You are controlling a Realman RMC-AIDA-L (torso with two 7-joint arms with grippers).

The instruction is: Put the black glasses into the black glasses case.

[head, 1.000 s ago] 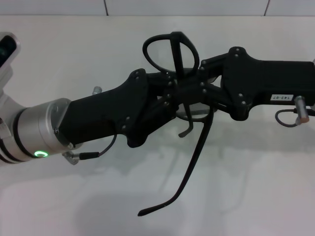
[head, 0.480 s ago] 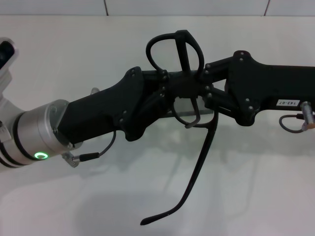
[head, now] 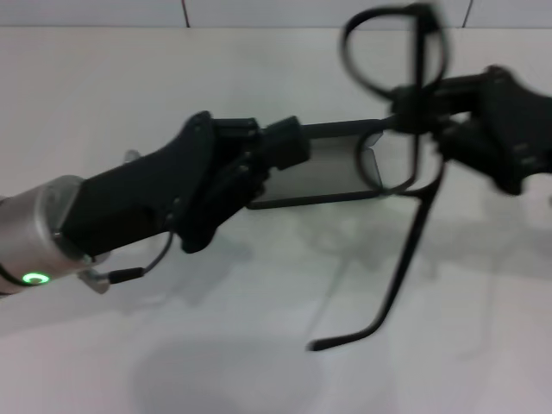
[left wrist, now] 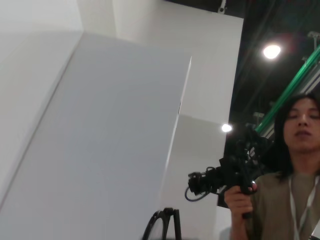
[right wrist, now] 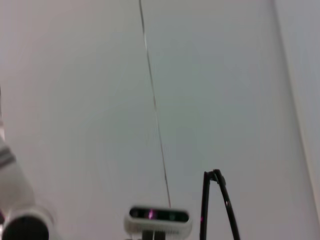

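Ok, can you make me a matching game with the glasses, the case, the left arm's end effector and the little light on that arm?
Things:
1. black glasses
2. black glasses case
3. left end effector
4. ring light on the left arm

States and places:
A. glowing green
B. at the case's left end
C. open, grey lining showing
D. held up by the right end effector, one temple arm hanging down

Pairs: 1-D, 2-C, 3-B, 4-A.
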